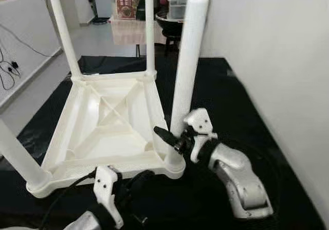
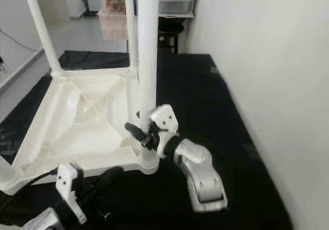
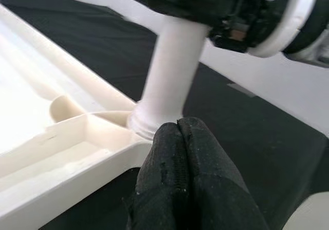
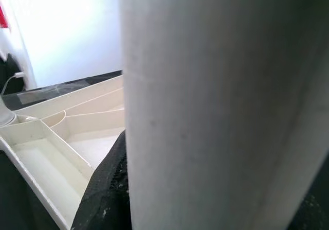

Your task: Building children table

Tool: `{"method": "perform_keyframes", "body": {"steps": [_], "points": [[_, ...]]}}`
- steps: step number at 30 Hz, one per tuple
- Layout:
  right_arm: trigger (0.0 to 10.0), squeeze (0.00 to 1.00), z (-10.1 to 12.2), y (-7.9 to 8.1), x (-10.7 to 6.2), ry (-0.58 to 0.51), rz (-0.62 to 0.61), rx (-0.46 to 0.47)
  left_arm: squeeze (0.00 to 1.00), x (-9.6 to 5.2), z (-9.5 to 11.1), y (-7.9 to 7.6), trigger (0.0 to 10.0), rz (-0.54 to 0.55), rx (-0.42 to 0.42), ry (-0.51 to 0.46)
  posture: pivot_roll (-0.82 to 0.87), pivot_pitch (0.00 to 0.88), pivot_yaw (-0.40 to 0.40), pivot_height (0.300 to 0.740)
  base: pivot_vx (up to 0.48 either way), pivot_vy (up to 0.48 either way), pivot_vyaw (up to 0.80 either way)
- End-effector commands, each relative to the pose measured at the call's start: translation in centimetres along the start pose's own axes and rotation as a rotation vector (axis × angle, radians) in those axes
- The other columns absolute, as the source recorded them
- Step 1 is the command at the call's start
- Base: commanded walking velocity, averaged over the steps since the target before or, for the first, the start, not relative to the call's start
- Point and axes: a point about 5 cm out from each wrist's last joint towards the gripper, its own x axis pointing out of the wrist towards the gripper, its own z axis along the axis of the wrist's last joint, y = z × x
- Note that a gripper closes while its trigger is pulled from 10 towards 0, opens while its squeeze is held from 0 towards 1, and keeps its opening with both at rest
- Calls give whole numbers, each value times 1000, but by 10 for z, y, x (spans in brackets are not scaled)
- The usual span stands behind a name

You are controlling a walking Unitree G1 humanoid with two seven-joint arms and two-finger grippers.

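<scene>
White plastic tabletop (image 1: 110, 119) lies upside down on a black mat (image 1: 226, 96), ribbed underside up. Three legs stand in its corner sockets. A fourth leg (image 1: 186, 65) stands in the near right corner, leaning slightly. Right gripper (image 1: 172, 140) clamps this leg low, just above the socket; one black finger (image 4: 103, 189) presses against the tube. Left gripper (image 3: 182, 176) has its fingers pressed together, holding nothing, just beside the same corner. Storage boxes (image 1: 126, 6) stand beyond the mat; a reddish label there is unreadable.
</scene>
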Motion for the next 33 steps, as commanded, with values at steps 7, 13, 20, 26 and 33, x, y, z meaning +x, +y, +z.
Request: {"method": "perform_keyframes", "body": {"steps": [7, 13, 20, 26, 33], "points": [[10000, 1000, -28, 8, 4, 162, 169, 130, 0, 0, -3, 2, 10000, 1, 4, 11, 86, 35, -62, 740, 0, 0, 0], [10000, 129, -2, 3, -9, 11, 417, -2, 0, 1, -4, 2, 10000, -2, -1, 10, 94, 31, -66, 740, 0, 0, 0], [10000, 0, 7, -38, 8, 19, 520, -14, 0, 3, -6, 1, 10000, 1, -3, 6, 112, 26, -77, 740, 0, 0, 0], [0, 0, 8, -48, 21, 10, 512, 30, 0, 4, -7, 1, 10000, 2, -2, 7, 121, 21, -80, 740, 0, 0, 0], [0, 0, 4, -64, 16, -15, 478, 107, 0, 4, -7, -2, 10000, 1, -6, 7, 114, 23, -81, 740, 0, 0, 0]]}}
